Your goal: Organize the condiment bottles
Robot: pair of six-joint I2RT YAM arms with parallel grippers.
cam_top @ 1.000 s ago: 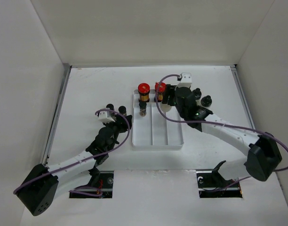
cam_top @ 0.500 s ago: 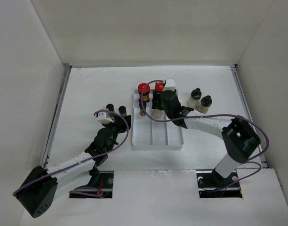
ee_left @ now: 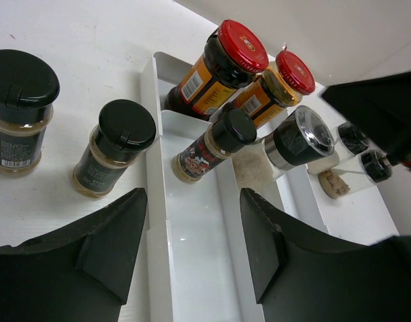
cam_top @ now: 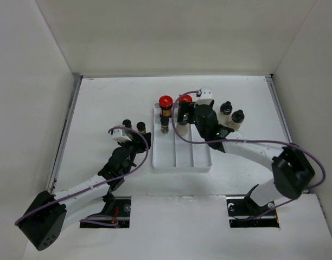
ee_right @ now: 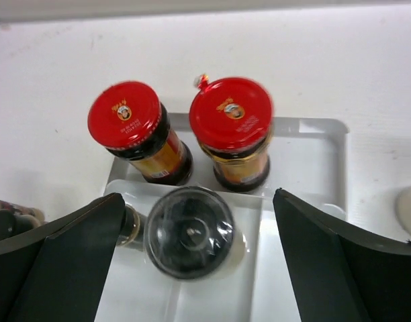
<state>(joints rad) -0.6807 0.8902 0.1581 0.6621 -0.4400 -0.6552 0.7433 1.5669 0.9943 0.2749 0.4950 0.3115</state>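
Note:
Two amber red-lidded jars (cam_top: 165,102) (cam_top: 185,99) stand at the far end of the white divided tray (cam_top: 201,160); both show in the right wrist view (ee_right: 125,115) (ee_right: 230,113). A small dark bottle (cam_top: 164,125) stands in the left compartment. A beige-filled black-capped bottle (ee_right: 189,231) stands in the middle compartment, between the spread fingers of my open right gripper (ee_right: 199,201), untouched. My right gripper (cam_top: 183,115) hovers just above it. My left gripper (ee_left: 192,201) is open and empty beside the tray's left edge. Two black-capped bottles (ee_left: 23,100) (ee_left: 118,144) stand left of the tray.
Two more beige black-capped bottles (cam_top: 226,109) (cam_top: 237,116) stand on the table right of the tray, close to my right arm. The tray's right compartment (cam_top: 200,146) holds nothing. White walls enclose the table on three sides.
My right gripper moved left and down over the middle compartment, then drew back slightly; the beige bottle now stands free in the tray. The left arm has not moved.

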